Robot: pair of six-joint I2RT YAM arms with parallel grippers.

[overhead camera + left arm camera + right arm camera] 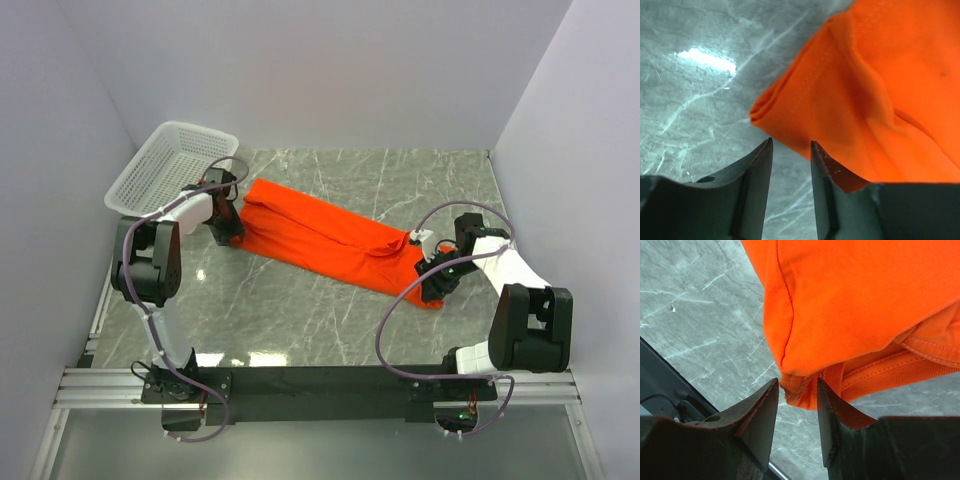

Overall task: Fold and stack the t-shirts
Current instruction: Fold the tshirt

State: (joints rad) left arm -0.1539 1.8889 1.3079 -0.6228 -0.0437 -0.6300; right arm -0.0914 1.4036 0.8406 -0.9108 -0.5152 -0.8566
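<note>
One bright orange-red t-shirt [325,240] lies folded into a long band across the marble table, running from the back left to the front right. My left gripper [229,232] is open at the band's left end; in the left wrist view the folded corner [790,110] lies just beyond its empty jaws [791,144]. My right gripper [432,288] is open at the band's right end. In the right wrist view the hemmed corner [805,390] of the shirt hangs between its fingertips [797,382], not pinched.
A white mesh basket [170,166] stands at the back left, just behind the left arm. The black rail [320,385] of the arm bases runs along the near edge. White walls close the table on three sides.
</note>
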